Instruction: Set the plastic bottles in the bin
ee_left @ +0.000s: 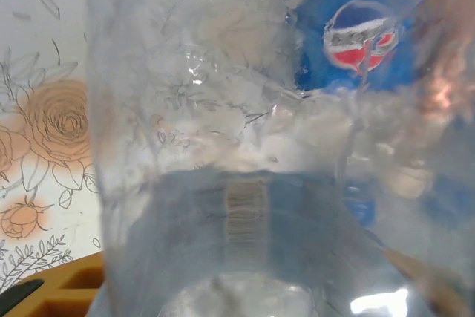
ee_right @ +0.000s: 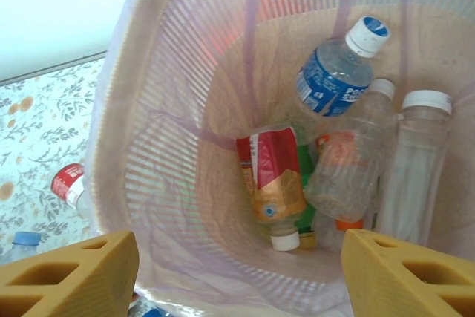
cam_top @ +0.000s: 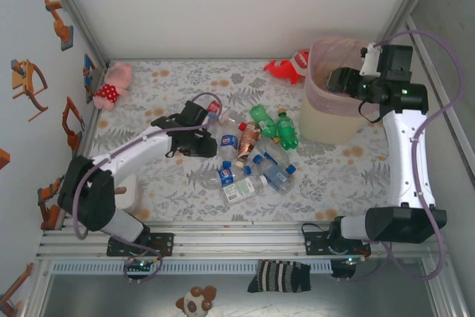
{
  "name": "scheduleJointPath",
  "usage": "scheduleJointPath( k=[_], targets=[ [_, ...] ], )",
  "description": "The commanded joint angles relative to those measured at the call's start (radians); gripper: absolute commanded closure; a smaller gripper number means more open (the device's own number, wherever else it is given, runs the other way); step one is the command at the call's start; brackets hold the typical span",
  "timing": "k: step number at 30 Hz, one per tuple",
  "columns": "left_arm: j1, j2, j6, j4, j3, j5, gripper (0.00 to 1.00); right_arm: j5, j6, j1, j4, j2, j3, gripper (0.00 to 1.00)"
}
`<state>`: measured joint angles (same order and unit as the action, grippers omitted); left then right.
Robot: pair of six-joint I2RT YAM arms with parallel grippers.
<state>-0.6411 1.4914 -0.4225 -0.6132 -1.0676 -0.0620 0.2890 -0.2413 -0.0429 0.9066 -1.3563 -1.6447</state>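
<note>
A clear plastic bottle [ee_left: 245, 109] lies close up between the fingers of my left gripper [ee_left: 245, 287], which is shut on its body. That gripper [cam_top: 202, 141] is down at the left edge of the bottle pile [cam_top: 252, 157] in the middle of the table. The pile holds two green bottles [cam_top: 273, 127], a brown-labelled one [cam_top: 247, 140] and several clear blue-capped ones [cam_top: 276, 173]. My right gripper [ee_right: 237, 280] hangs open and empty over the bin [cam_top: 330, 120]. Inside the bin [ee_right: 163, 109] lie a blue-labelled bottle [ee_right: 334, 72], a red-and-gold one [ee_right: 271, 176] and two clear ones [ee_right: 349, 168].
A pink plush toy [cam_top: 115, 83] lies in the far left corner and a red toy [cam_top: 286, 68] sits just left of the bin. A red-capped bottle [ee_right: 70, 183] lies on the cloth outside the bin. Walls close in the left, back and right.
</note>
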Motion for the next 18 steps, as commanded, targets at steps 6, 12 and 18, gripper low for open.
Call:
scheduleJointPath(
  k=[6,12,18],
  targets=[
    [0.003,-0.202,0.112,0.198,0.007,-0.202,0.50,0.059,-0.082,0.145,-0.098,0.030,-0.023,0.29],
    [0.003,-0.274,0.151,0.349,0.034,-0.329,0.50,0.053,-0.175,0.307,-0.171,0.018,-0.014,0.30],
    [0.002,-0.299,0.162,0.454,0.052,-0.407,0.50,0.016,-0.266,0.471,-0.237,-0.001,-0.017,0.32]
  ],
)
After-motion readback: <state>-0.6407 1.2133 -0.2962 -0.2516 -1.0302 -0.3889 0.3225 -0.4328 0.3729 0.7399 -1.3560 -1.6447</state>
